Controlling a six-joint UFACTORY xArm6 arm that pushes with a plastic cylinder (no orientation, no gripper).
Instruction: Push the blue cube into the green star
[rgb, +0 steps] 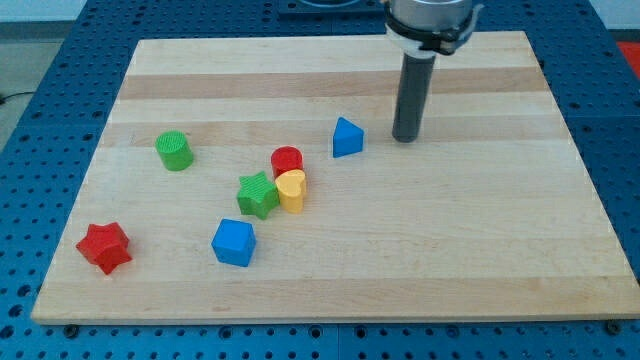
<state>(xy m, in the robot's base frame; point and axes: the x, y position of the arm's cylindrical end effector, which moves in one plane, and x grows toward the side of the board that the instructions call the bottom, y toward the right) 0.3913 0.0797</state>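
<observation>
The blue cube (234, 242) lies on the wooden board toward the view's bottom, left of centre. The green star (258, 194) lies just above and to its right, a small gap apart, touching the yellow heart (292, 190). My tip (405, 137) rests on the board at the view's upper right, far from the cube and the star, just right of the blue triangular block (347, 137).
A red cylinder (287, 161) sits above the yellow heart, touching it. A green cylinder (174, 150) stands at the left. A red star (105, 247) lies near the board's (480, 250) bottom left corner.
</observation>
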